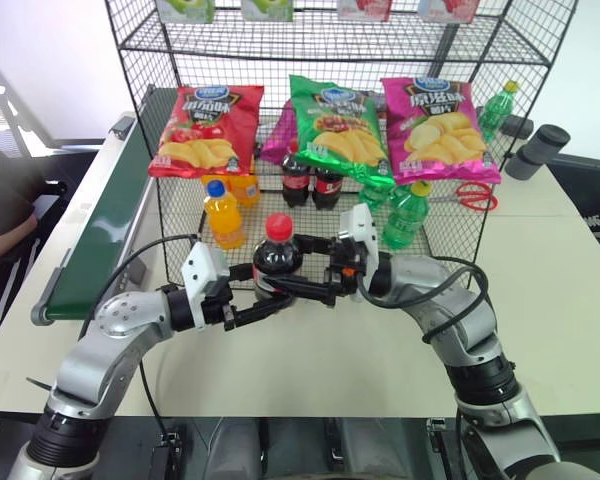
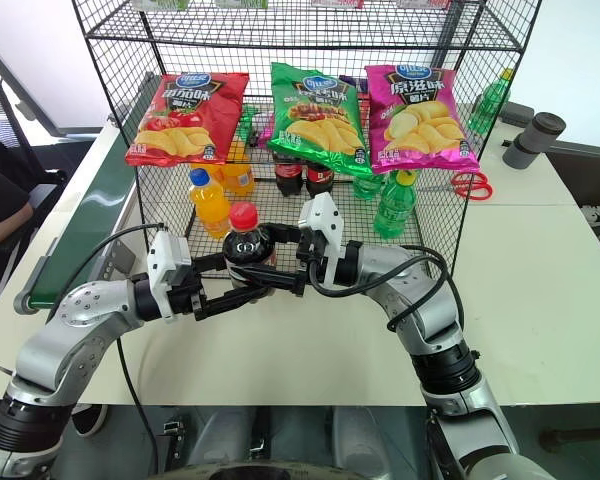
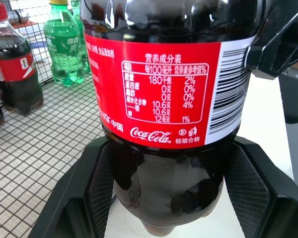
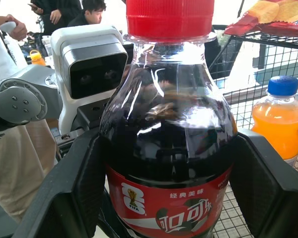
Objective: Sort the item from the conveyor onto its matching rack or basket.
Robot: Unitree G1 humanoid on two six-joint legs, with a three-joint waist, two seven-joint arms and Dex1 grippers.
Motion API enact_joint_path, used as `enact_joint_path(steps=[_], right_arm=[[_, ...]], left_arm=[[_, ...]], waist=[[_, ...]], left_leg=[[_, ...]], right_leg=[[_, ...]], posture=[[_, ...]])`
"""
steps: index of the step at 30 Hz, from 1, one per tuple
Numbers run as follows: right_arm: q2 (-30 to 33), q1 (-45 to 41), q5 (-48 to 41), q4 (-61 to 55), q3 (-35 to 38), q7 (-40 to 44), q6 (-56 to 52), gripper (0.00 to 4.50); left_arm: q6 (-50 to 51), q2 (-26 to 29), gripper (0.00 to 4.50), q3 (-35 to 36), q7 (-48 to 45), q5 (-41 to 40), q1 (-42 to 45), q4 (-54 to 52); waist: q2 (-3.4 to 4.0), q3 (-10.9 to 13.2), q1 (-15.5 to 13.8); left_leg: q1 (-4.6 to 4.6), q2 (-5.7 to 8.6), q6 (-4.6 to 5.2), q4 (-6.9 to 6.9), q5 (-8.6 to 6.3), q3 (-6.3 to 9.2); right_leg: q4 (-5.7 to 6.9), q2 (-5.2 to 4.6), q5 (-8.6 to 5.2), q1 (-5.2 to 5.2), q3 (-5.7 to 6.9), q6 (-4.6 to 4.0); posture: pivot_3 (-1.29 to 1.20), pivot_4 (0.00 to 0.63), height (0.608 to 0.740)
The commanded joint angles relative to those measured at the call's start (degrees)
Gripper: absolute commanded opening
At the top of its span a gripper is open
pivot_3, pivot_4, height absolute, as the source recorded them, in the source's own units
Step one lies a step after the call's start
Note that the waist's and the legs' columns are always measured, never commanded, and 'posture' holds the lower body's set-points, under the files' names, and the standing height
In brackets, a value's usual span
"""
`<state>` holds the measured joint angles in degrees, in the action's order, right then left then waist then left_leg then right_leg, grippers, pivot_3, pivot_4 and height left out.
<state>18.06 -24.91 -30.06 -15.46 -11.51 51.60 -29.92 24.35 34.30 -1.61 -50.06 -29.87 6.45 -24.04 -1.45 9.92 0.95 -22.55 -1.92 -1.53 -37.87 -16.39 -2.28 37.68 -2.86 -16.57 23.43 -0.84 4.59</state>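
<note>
The cola bottle point(image 1: 277, 255) with its red cap and red label hangs upright above the white table, just in front of the black wire rack's basket point(image 1: 450, 235). My left gripper point(image 1: 263, 297) is starting to release the bottle's lower body, its pads point(image 3: 99, 193) still at the dark base below the label. Reaching in from the right, my right gripper point(image 1: 298, 278) is closing on the same bottle higher up, with its fingers point(image 4: 87, 183) flanking the label's upper edge. The dark green conveyor point(image 1: 110, 230) runs along the table's left side.
In the basket stand two orange-drink bottles point(image 1: 223, 215), two colas point(image 1: 310, 182) and green bottles point(image 1: 405, 215). Three chip bags point(image 1: 335, 125) lie on the shelf above. Red scissors point(image 1: 470, 195) and grey cylinders point(image 1: 535, 150) lie at the back right. A person point(image 1: 0, 200) sits at the left.
</note>
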Motion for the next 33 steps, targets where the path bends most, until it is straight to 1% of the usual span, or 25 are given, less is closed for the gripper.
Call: enact_joint_path(steps=[1,3,4,7,9,15,21,24,27,33], right_arm=[[-0.50,-0.08,-0.88,-2.02,-0.78,0.51,0.44,2.92],[-0.56,0.05,-0.47,-1.90,-0.83,0.22,0.88,2.92],[-0.54,0.13,-0.35,-1.86,-0.83,0.12,1.06,2.92],[-0.52,0.33,1.09,-0.80,-0.31,-0.98,2.81,2.92],[-0.35,0.45,2.37,0.29,0.21,-1.62,4.28,2.92],[-1.09,-0.03,9.41,9.41,2.63,-7.06,13.25,2.92],[-7.26,-3.47,17.72,25.28,3.71,-16.55,26.21,2.92],[-10.18,-7.55,22.33,36.77,4.48,-22.79,33.84,2.92],[-12.51,-11.54,23.70,46.40,6.04,-26.78,39.57,2.92],[-13.91,-15.06,25.27,56.27,7.28,-29.03,46.79,2.92]], left_arm=[[0.89,-0.42,3.70,1.12,0.17,-2.18,1.73,-1.36],[0.32,-0.68,4.45,1.47,1.83,-0.58,1.79,-1.24],[0.34,-0.79,4.45,1.60,2.60,-0.02,1.78,-1.24],[2.88,0.06,4.45,3.03,2.49,-2.48,0.40,-2.34],[2.52,0.19,4.45,3.99,3.34,-2.01,-0.75,-2.55],[0.03,0.34,4.45,8.10,6.52,0.64,-8.11,-2.78],[-2.92,-1.50,4.45,8.07,8.90,3.11,-10.73,-2.43],[-3.50,-2.19,4.45,7.18,9.36,3.69,-10.29,-2.20],[-3.52,-2.68,4.45,6.69,9.47,3.71,-9.88,-2.57],[-3.35,-3.20,4.45,5.95,9.53,3.94,-9.49,-3.22]], waist=[[0.00,0.00,-0.01],[0.00,0.00,-0.03],[0.00,0.00,-0.03],[0.00,0.00,0.05],[0.00,0.00,0.05],[0.00,0.00,0.05],[0.00,0.00,0.11],[0.02,0.01,0.25],[0.02,0.01,0.26],[0.02,0.01,0.31]], left_leg=[[0.00,0.00,0.00,0.00,0.00,0.00],[0.00,0.00,0.00,0.00,0.00,0.01],[0.00,0.00,0.00,-0.01,0.00,0.01],[0.00,0.00,0.00,-0.02,0.00,0.01],[0.00,-0.02,0.00,-0.02,0.00,0.01],[0.02,-0.03,0.00,-0.02,0.00,0.00],[0.02,-0.02,-0.01,-0.05,0.00,-0.01],[0.05,-0.03,-0.02,-0.05,0.01,-0.03],[0.04,-0.02,-0.04,-0.06,0.02,-0.06],[0.04,-0.03,-0.04,-0.05,0.02,-0.08]], right_leg=[[0.00,0.00,0.00,0.00,0.00,0.00],[0.00,0.01,0.00,0.00,0.00,0.00],[0.00,0.02,0.00,0.00,0.00,0.00],[0.01,0.03,0.00,0.00,-0.01,0.01],[0.01,0.05,0.00,0.00,-0.01,0.01],[0.03,0.05,0.00,0.00,-0.02,0.00],[0.09,0.05,0.00,0.01,-0.03,0.00],[0.15,0.06,0.00,0.02,-0.06,0.00],[0.19,0.05,0.00,0.04,-0.08,0.00],[0.21,0.04,0.00,0.06,-0.09,0.00]], posture=[[0.00,0.150,0.734],[0.00,0.150,0.734],[0.00,0.150,0.734],[0.00,0.150,0.734],[0.00,0.150,0.734],[0.00,0.150,0.734],[0.00,0.150,0.734],[0.00,0.150,0.734],[0.00,0.150,0.734],[0.00,0.150,0.734]])
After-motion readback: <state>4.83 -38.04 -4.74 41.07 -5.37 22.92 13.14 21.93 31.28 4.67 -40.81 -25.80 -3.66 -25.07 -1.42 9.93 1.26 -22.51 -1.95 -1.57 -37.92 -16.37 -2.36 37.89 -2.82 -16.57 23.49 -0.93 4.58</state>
